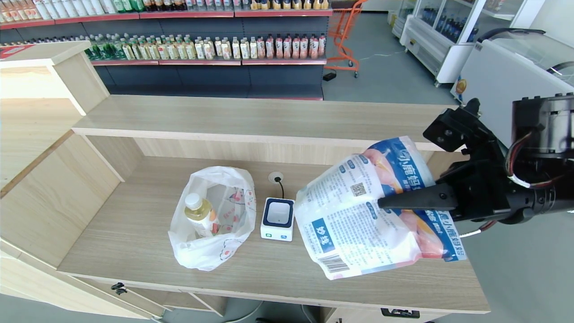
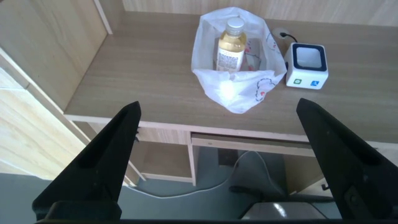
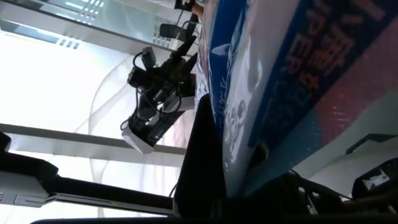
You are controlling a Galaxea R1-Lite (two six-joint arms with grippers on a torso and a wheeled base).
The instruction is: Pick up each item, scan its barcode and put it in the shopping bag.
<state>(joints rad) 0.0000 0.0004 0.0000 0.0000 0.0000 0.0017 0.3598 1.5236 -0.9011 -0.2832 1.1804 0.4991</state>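
Head view first: my right fingers (image 1: pixel 417 196) are clamped on a big blue-and-white snack packet (image 1: pixel 358 224), holding it in the air over the right end of the worktop (image 1: pixel 134 237). The packet hangs slantwise, its long axis running from the fingers leftward, toward the scanner. Its barcode (image 1: pixel 335 263) sits at that end's front corner, on the face turned up at the head camera.

That's the crux. The scanner (image 1: pixel 278 218) is just to the left of the packet, window facing up, so I judge the printed face has to roll over and swing left before it reads.

Beyond the scanner, close beside it, the shopping bag (image 1: pixel 237 193) lies open with a bottle (image 1: pixel 199 215) already inside. The scanner stands between packet and bag, so the carry should pass above it.

Left wrist view: my left fingers (image 2: pixel 102 162) are spread wide and empty, off the worktop's front edge, facing the bag. The right arm is plainly the one for this.
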